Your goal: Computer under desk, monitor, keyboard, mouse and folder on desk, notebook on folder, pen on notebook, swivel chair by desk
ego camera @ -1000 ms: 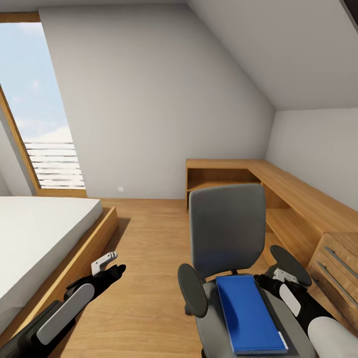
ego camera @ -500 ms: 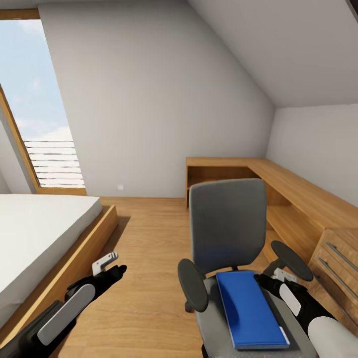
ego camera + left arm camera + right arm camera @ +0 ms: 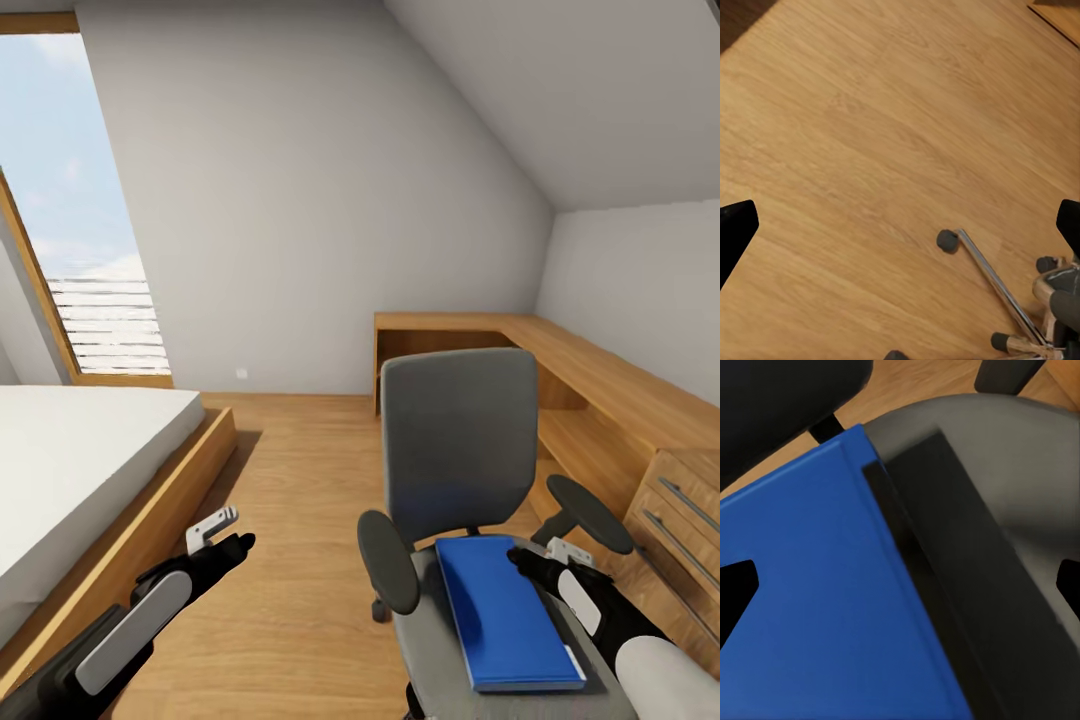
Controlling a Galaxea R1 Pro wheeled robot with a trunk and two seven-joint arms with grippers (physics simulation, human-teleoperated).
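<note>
The long wooden desk runs along the right wall, its visible top bare, and the grey swivel chair stands on the floor in front of it with the blue folder lying flat on its seat over a dark slab. The step in hand looks like fetching the folder: the right gripper hovers just above the folder's right edge, its jaws spread wide and holding nothing. The left gripper hangs open over bare floor, also empty. Next, the right gripper likely needs to drop to the folder's edge and close on it before carrying it to the desk.
</note>
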